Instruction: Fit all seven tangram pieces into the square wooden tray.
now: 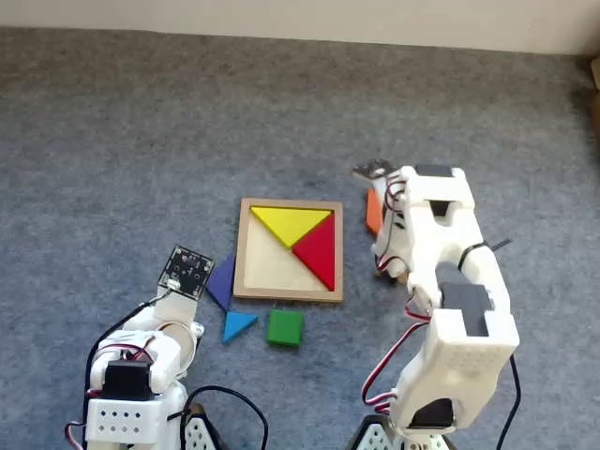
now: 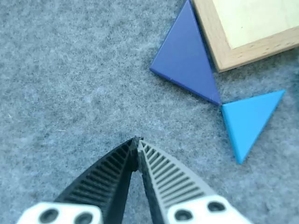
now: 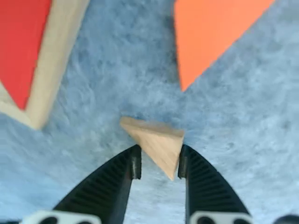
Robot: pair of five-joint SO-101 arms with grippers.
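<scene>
Right pincer (image 3: 158, 161): ribbed black fingers (image 3: 133, 163) clamped on a small wooden triangle (image 3: 156, 142), one finger on each side, with one corner poking forward past the tips. Cannot tell whether the triangle rests on the carpet (image 1: 141, 141) or hangs just above it. Beyond the tips, an orange piece (image 3: 210, 32) lies flat on the carpet, one corner pointing toward the wooden triangle, apart from it. To the other side is a corner of the tray (image 3: 53, 70), with a red triangle (image 3: 21, 42) inside its rim.

Left pincer (image 2: 138, 143): fingers together, tips meeting, nothing between them, over bare carpet. Ahead of it a dark blue triangle (image 2: 187, 60) lies against the tray's outer edge. A light blue triangle (image 2: 247, 121) sits at the dark one's corner, touching or nearly so.

High view: the tray (image 1: 242, 253) lies between the two arms. A yellow triangle (image 1: 286, 223) lies along its far edge and the red one along its right edge, and the two meet near the middle. A green square (image 1: 284, 327) sits outside the near edge, just beside the light blue triangle. The orange piece lies off the tray's right side, partly under the right arm.
</scene>
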